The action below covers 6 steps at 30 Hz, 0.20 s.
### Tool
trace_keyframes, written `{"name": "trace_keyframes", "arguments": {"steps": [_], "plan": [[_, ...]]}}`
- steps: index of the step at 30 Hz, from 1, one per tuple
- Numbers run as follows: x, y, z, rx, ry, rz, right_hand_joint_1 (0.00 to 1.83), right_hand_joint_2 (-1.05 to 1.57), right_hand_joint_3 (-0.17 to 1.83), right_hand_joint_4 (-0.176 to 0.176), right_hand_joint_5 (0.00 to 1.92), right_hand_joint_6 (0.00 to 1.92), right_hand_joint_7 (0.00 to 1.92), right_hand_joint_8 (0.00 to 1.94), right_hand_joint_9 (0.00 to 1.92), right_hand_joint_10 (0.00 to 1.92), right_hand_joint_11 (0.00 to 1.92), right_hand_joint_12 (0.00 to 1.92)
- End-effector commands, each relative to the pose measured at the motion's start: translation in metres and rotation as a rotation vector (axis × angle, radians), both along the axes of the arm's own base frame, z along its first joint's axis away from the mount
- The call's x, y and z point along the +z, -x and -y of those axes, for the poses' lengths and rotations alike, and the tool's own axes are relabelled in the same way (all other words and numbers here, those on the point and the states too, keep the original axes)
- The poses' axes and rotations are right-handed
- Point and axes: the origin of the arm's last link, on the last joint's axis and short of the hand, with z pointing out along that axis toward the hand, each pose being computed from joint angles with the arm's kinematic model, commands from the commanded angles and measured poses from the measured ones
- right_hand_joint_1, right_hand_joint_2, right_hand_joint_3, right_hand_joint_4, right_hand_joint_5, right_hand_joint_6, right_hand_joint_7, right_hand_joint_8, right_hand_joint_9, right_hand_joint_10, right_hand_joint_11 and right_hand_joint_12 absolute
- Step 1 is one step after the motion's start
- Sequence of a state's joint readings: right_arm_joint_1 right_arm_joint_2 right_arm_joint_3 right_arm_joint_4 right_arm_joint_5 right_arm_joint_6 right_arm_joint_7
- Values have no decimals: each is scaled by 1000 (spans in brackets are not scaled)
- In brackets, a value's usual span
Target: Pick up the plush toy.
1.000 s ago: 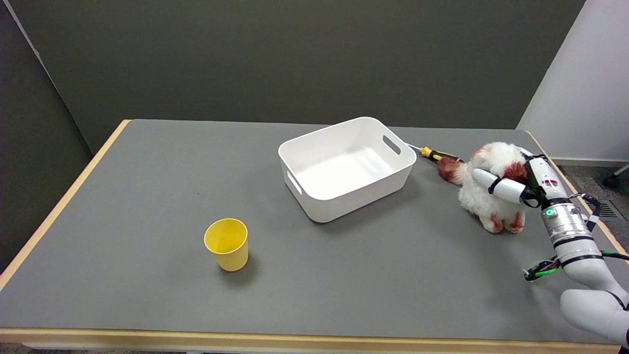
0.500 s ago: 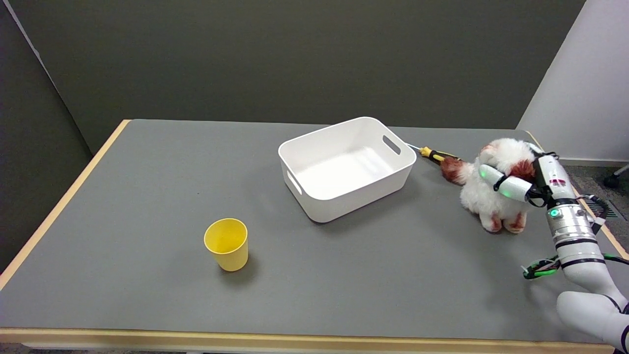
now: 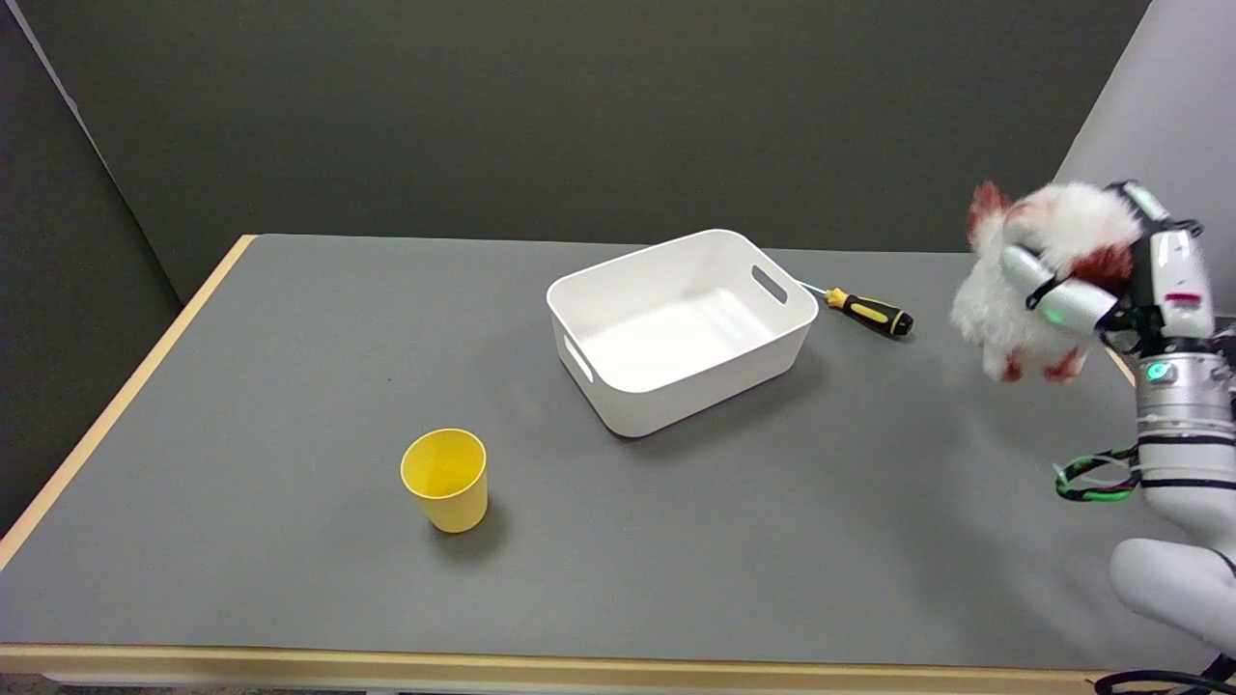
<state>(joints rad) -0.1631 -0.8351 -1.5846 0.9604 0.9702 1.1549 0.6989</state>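
The plush toy is white and fluffy with reddish-brown patches. It hangs in the air above the table's right edge, clear of the grey tabletop. My right hand grips it from the right side, with fingers wrapped across its front. The toy's far side is hidden behind the hand. The arm rises from the lower right of the picture.
A white bin with handle slots stands at the table's middle back. A screwdriver with a yellow and black handle lies just right of it. A yellow cup stands near the front left.
My right hand has lifted the plush toy off the table, up and to the right. The screwdriver's handle, earlier partly hidden behind the toy, now shows in full.
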Motion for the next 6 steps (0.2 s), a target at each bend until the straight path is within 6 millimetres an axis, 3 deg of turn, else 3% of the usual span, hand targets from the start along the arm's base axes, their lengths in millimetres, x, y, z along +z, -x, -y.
{"name": "trace_keyframes", "arguments": {"steps": [1,6], "plan": [[-42,-59,17,232,-167,-66,1146,1108,489,-176,576,1655,629,1708,983,1921,1183,1921],[-95,-58,68,158,-362,-32,1145,1110,487,-176,575,1656,628,1709,972,1921,1153,1921]]}}
